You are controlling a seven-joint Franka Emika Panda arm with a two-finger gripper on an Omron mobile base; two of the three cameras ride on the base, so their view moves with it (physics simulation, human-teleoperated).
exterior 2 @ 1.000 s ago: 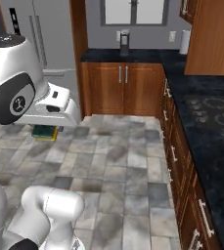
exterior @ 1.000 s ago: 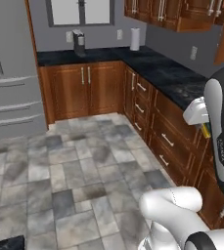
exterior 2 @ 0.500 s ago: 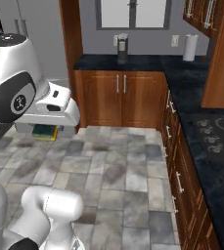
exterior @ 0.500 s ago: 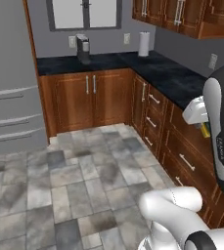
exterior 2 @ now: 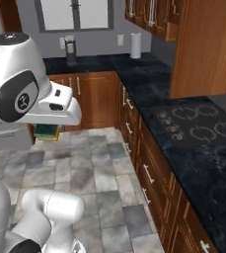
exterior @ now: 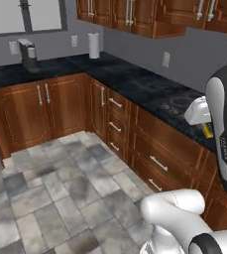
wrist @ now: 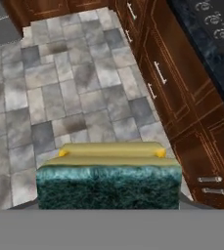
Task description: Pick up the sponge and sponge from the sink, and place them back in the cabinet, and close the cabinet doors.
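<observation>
A home kitchen: brown wooden cabinets [exterior: 60,109], dark stone counter [exterior 2: 193,148], cooktop [exterior 2: 201,126], tiled floor [wrist: 74,93].

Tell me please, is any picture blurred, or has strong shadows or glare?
Hand view: the sponge sits large and crisp-edged at the bottom, the floor tiles are sharp too. Left and right base views: even flat light, no glare on the black counter, only faint shadows.
</observation>
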